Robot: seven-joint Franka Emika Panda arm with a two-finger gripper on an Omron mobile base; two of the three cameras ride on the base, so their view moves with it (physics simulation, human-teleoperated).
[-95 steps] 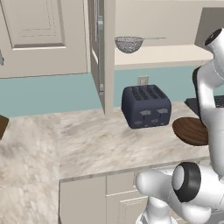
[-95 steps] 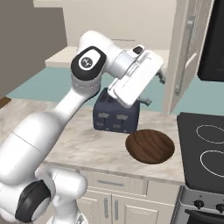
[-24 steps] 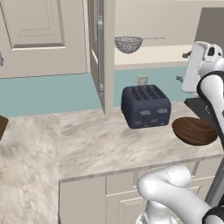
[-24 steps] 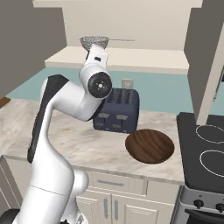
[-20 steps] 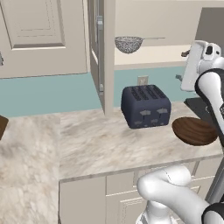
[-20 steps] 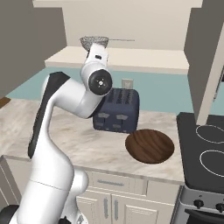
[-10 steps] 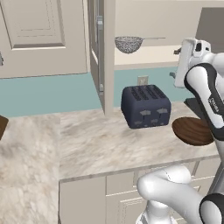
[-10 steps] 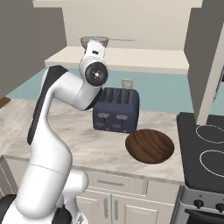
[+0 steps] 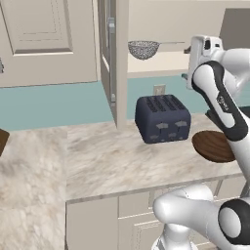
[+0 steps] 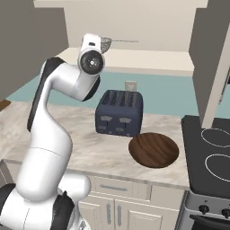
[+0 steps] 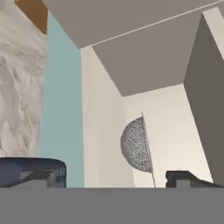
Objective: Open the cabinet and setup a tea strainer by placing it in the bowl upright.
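Observation:
The cabinet (image 9: pixel 115 58) stands open, its left door edge-on and its right door (image 10: pixel 211 63) swung wide. On its pale shelf (image 10: pixel 152 60) rests the tea strainer (image 9: pixel 144 49), a small grey mesh hemisphere with a thin handle pointing right. My gripper (image 9: pixel 186 62) hovers level with the shelf, just right of the handle's end, jaws apart and holding nothing. In the hand view the tea strainer (image 11: pixel 135 146) lies straight ahead, between the two dark fingertips (image 11: pixel 188 178). The dark brown bowl (image 9: pixel 215 145) sits on the counter right of the toaster, and the bowl (image 10: pixel 153 149) holds nothing.
A navy toaster (image 9: pixel 162 118) stands on the marble counter (image 9: pixel 102 156) under the shelf, below my hand. A black stove (image 10: pixel 213 164) lies right of the bowl. The open left door juts out over the counter beside the toaster.
My hand has left the right door, which now stands wide open. Over the last second it has risen and moved left toward the strainer's handle. Strainer, toaster and bowl have not moved.

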